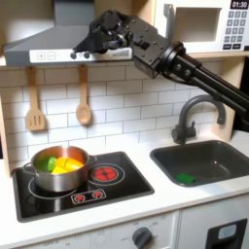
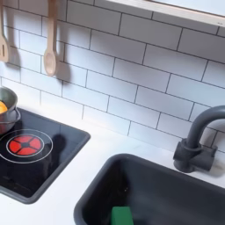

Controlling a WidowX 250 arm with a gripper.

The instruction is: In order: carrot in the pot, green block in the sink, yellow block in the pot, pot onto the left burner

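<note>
in the first exterior view the gripper (image 1: 82, 46) is hanging high in the upper middle of the frame, in front of the range hood (image 1: 44, 44); its dark fingers are blurring together, so i cannot tell whether they are spread or pressed together, and nothing is showing between them. the pot (image 1: 57, 169) is sitting on the left burner of the stove (image 1: 117, 194) in the lower left of the frame, with the yellow block (image 1: 67, 166) and the carrot (image 1: 52, 165) lying inside it. the right burner (image 1: 105, 174) is lying bare just beside the pot. the green block (image 1: 185, 178) is resting on the floor of the sink (image 1: 226, 152) at the lower right, below the faucet (image 1: 185, 115). in the second exterior view the green block (image 2: 121, 216) is showing at the bottom edge inside the sink (image 2: 176, 189), and the pot (image 2: 7, 107) is peeking in at the left edge. two wooden utensils (image 1: 84, 105) are hanging on the tiled wall above the stove.
</note>
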